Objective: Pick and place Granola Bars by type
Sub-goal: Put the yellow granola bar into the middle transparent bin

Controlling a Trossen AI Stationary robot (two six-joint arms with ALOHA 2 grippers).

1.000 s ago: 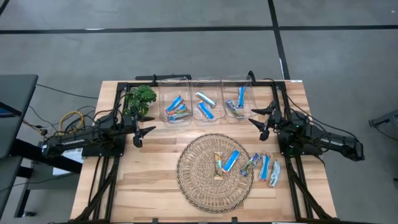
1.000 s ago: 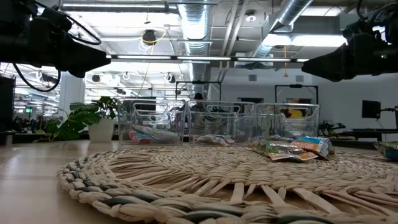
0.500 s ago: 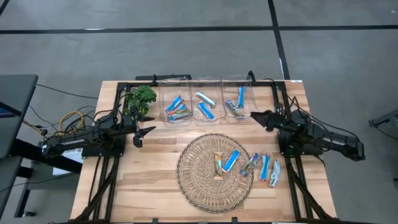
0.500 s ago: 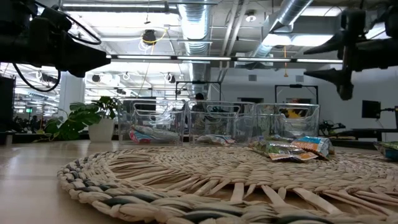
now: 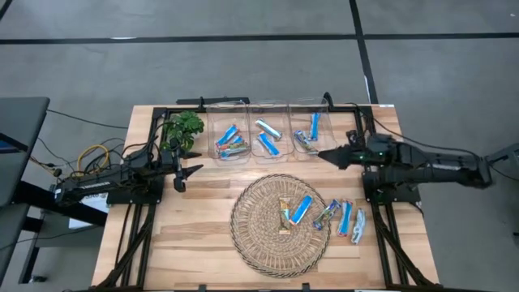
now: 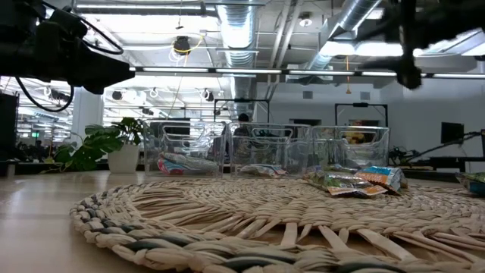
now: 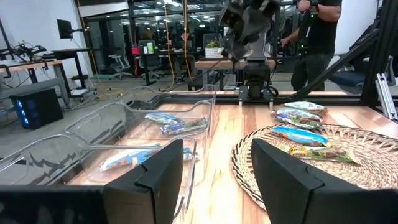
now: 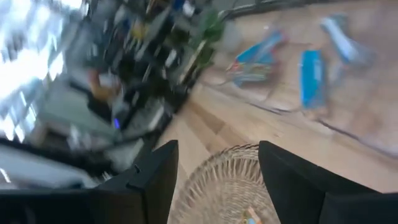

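Blue-wrapped Granola Bars (image 5: 301, 209) below right pincer (image 5: 323, 152)

Right gripper (image 5: 324, 154) now stretched out level toward the rightmost clear bin (image 5: 308, 132), tips just beside its near edge, where a second ago the arm sat folded back with fingers angled over the bare wood. Fingers (image 8: 155, 180) apart, empty. In the low view, shifted higher against the ceiling.

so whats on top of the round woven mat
Three wrapped bars lie on the round woven wicker mat: a bright blue bar, a tan multicoloured bar and a green-purple bar across its right edge. Whatever is beneath them is covered.
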